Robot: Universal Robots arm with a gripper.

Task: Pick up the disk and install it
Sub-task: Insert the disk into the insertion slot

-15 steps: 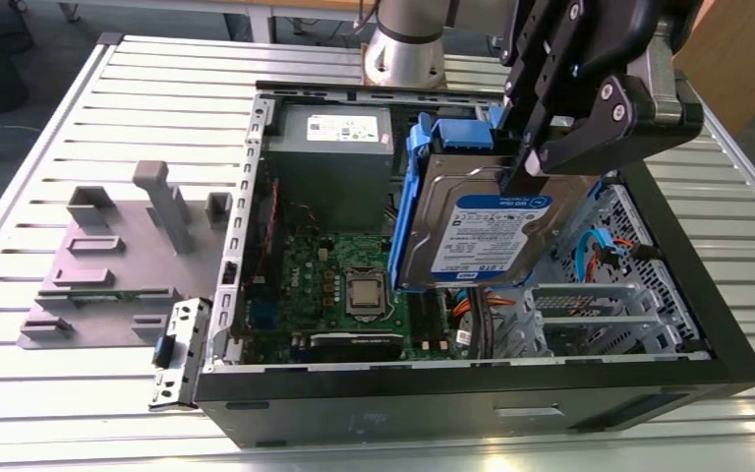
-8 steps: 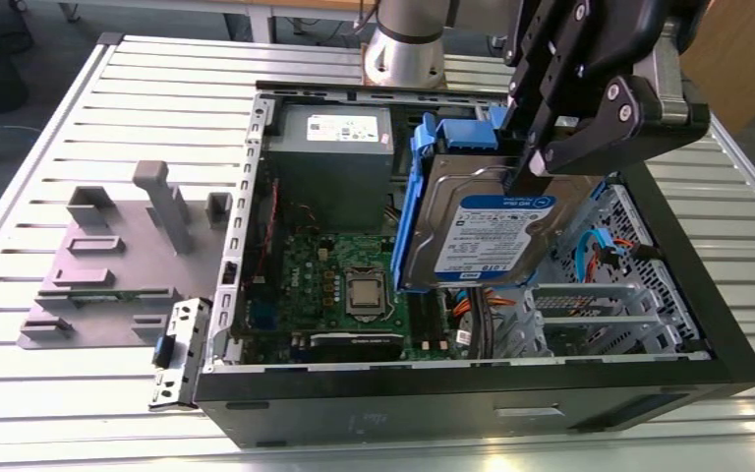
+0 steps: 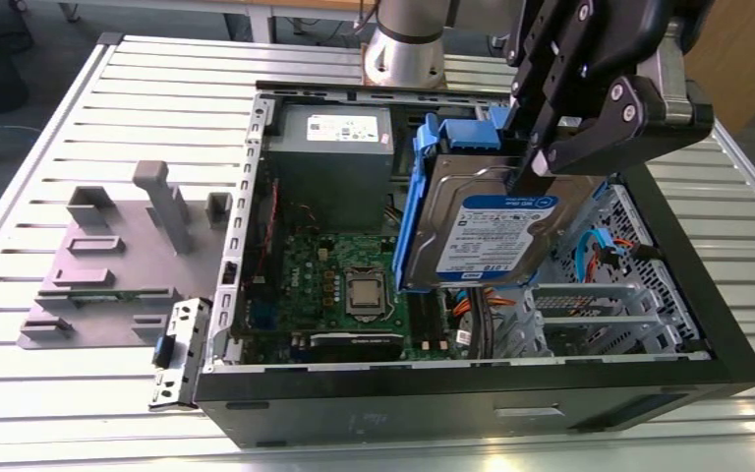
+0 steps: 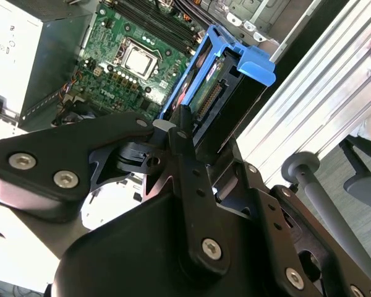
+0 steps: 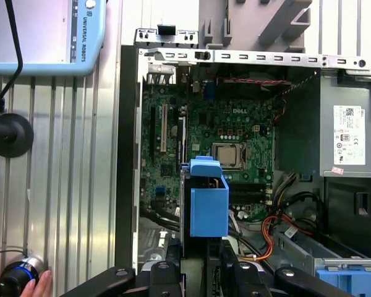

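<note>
end effector (image 3: 537, 177) is clamped tight on the disk (image 3: 498, 231) (hanging tilted over the motherboard (image 3: 345, 275)); one slip probably bashes that board

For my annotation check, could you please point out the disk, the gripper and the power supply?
the disk (image 3: 502, 236), exterior view, its blue-and-white label.
the gripper (image 3: 535, 177), exterior view, between its fingertips.
the power supply (image 3: 329, 177), exterior view, grey side.

Top of disk (image 3: 490, 236) perhaps behind hand (image 3: 535, 169)
</note>
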